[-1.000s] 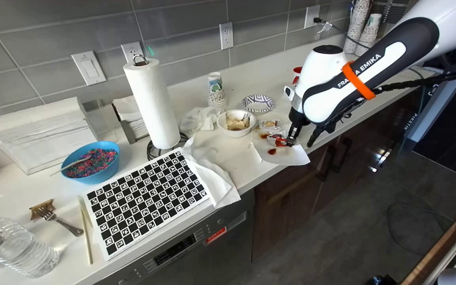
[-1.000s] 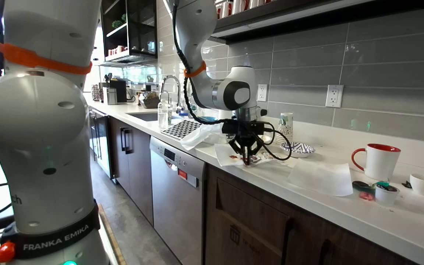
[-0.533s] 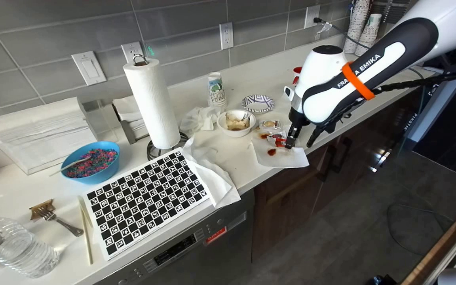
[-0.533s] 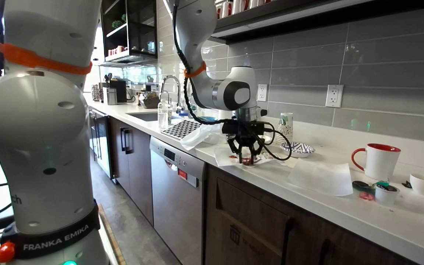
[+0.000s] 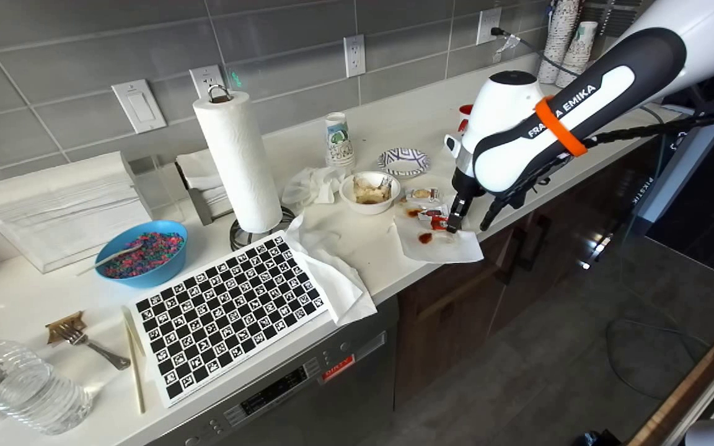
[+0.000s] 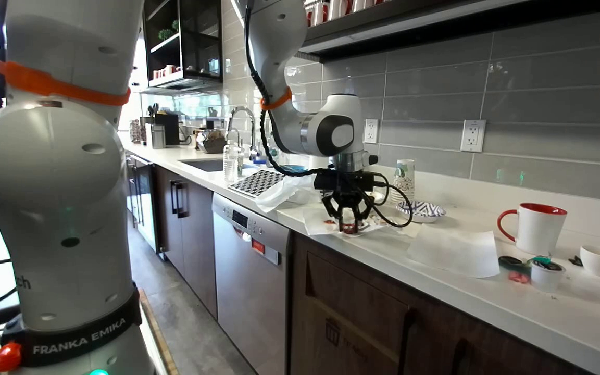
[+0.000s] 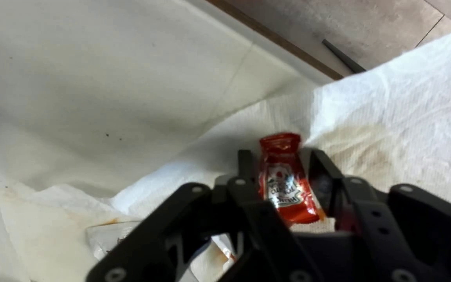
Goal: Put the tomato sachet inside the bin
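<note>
The tomato sachet (image 7: 282, 184) is a small red Heinz packet lying on a stained white paper towel. It also shows in both exterior views (image 5: 439, 223) (image 6: 350, 228). My gripper (image 7: 281, 158) is down at the towel, with one finger on each side of the sachet. A gap shows between the sachet and the right finger in the wrist view; the left finger is close to it. The gripper shows in both exterior views (image 5: 454, 227) (image 6: 349, 225). No open bin is in view; a cabinet front (image 6: 352, 323) bears a bin symbol.
The paper towel (image 5: 440, 248) hangs over the counter's front edge. A clear packet (image 7: 112, 237) lies close by. A white bowl (image 5: 369, 193), a patterned plate (image 5: 404, 162) and stacked cups (image 5: 339, 142) stand behind. A red-lined mug (image 6: 540, 229) and small cups stand farther along.
A second ago the fingers were close together; by half a second ago they had spread apart around the sachet. The towel's corner shifted slightly. Since then nothing visible has moved.
</note>
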Tool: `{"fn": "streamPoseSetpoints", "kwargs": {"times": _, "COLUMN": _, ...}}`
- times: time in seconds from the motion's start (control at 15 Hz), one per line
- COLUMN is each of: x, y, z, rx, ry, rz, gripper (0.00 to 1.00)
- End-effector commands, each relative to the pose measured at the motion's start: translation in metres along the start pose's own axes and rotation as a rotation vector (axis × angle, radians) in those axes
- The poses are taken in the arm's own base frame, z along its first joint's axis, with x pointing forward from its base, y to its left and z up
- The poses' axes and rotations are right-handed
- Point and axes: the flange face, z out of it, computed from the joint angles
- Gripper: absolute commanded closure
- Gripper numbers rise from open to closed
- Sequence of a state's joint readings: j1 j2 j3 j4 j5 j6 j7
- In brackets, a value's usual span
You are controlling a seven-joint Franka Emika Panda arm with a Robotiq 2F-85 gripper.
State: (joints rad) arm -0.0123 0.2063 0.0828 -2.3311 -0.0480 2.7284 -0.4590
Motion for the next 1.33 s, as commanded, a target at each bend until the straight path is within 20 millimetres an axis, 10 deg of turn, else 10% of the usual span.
{"fn": "streamPoseSetpoints", "kwargs": {"times": 0.0, "x": 0.0013, "y": -0.0009, "z": 0.0037, "rx": -0.002, "ry": -0.001, "rz": -0.012, "gripper": 0.24}}
{"fn": "streamPoseSetpoints", "kwargs": {"times": 0.53, "x": 0.0009, "y": -0.001, "z": 0.0015, "rx": -0.006, "ry": 0.003, "rz": -0.012, "gripper": 0.84}}
{"fn": "streamPoseSetpoints", "kwargs": {"times": 0.6, "x": 0.001, "y": -0.0009, "z": 0.0014, "rx": -0.006, "ry": 0.004, "rz": -0.012, "gripper": 0.44}}
{"fn": "streamPoseSetpoints", "kwargs": {"times": 0.73, "x": 0.0012, "y": -0.0011, "z": 0.0013, "rx": -0.006, "ry": 0.004, "rz": -0.011, "gripper": 0.48}}
{"fn": "streamPoseSetpoints", "kwargs": {"times": 1.0, "x": 0.0022, "y": -0.0007, "z": -0.0006, "rx": -0.009, "ry": 0.008, "rz": -0.011, "gripper": 0.19}}
{"fn": "streamPoseSetpoints", "kwargs": {"times": 1.13, "x": 0.0031, "y": -0.0003, "z": -0.002, "rx": -0.012, "ry": 0.01, "rz": -0.012, "gripper": 0.19}}
{"fn": "streamPoseSetpoints", "kwargs": {"times": 1.27, "x": 0.0031, "y": 0.0001, "z": -0.0026, "rx": -0.013, "ry": 0.011, "rz": -0.013, "gripper": 0.45}}
